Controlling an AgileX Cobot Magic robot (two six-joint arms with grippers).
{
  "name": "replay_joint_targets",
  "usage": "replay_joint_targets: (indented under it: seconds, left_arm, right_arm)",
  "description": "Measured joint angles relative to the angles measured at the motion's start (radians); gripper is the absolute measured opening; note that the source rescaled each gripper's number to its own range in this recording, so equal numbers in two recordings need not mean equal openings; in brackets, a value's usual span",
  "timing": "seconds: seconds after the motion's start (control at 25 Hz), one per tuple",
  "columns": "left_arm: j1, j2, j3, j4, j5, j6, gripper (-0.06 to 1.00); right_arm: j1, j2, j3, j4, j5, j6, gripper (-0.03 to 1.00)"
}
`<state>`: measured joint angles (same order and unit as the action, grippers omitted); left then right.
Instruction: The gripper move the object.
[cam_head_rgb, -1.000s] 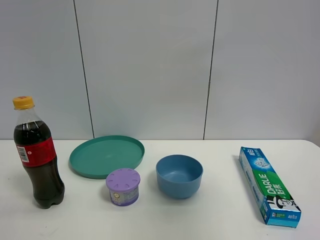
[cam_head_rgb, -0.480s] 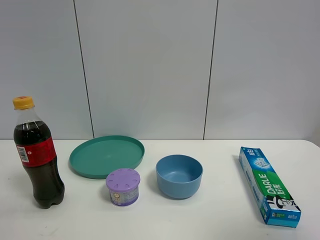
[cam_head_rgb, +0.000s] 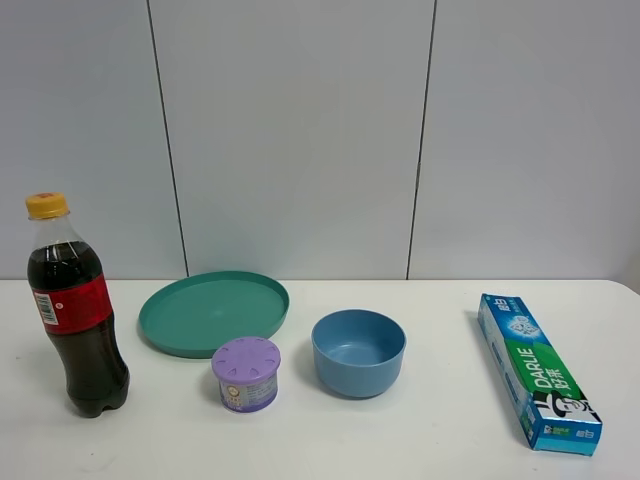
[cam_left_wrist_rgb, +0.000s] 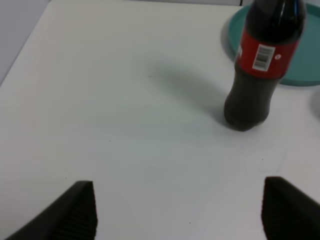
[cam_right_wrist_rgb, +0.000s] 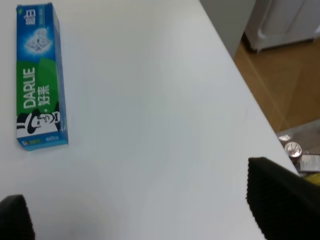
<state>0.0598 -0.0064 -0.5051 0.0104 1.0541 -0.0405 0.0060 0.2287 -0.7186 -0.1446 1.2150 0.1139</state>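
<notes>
The cola bottle (cam_head_rgb: 74, 315) stands upright at the left of the white table, with a red label and a yellow-orange cap. It also shows in the left wrist view (cam_left_wrist_rgb: 261, 65), well ahead of my left gripper (cam_left_wrist_rgb: 180, 212). That gripper is open and empty, its dark fingertips (cam_left_wrist_rgb: 75, 210) wide apart above bare table. My right gripper (cam_right_wrist_rgb: 145, 212) is open and empty too, near the table's right edge. Neither arm shows in the exterior high view.
A teal plate (cam_head_rgb: 213, 311) lies behind a purple-lidded jar (cam_head_rgb: 246, 373). A blue bowl (cam_head_rgb: 358, 351) sits at the middle. A blue-green toothpaste box (cam_head_rgb: 537, 371) lies at the right, also in the right wrist view (cam_right_wrist_rgb: 39, 75). The table edge (cam_right_wrist_rgb: 240, 105) drops to the floor.
</notes>
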Motion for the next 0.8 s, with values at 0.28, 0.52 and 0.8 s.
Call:
replay_joint_targets:
  seconds: [0.28, 0.52, 0.8]
  left_arm:
    - [0.0, 0.0, 0.0, 0.0, 0.0, 0.0, 1.0]
    - [0.0, 0.0, 0.0, 0.0, 0.0, 0.0, 1.0]
    - [0.0, 0.0, 0.0, 0.0, 0.0, 0.0, 1.0]
  right_arm:
    - [-0.061, -0.159, 0.121, 0.061, 0.002, -0.001, 0.6]
    - [-0.061, -0.231, 0.177, 0.076, 0.001, -0.001, 0.6]
    - [-0.061, -0.231, 0.189, 0.08, -0.052, -0.001, 0.6]
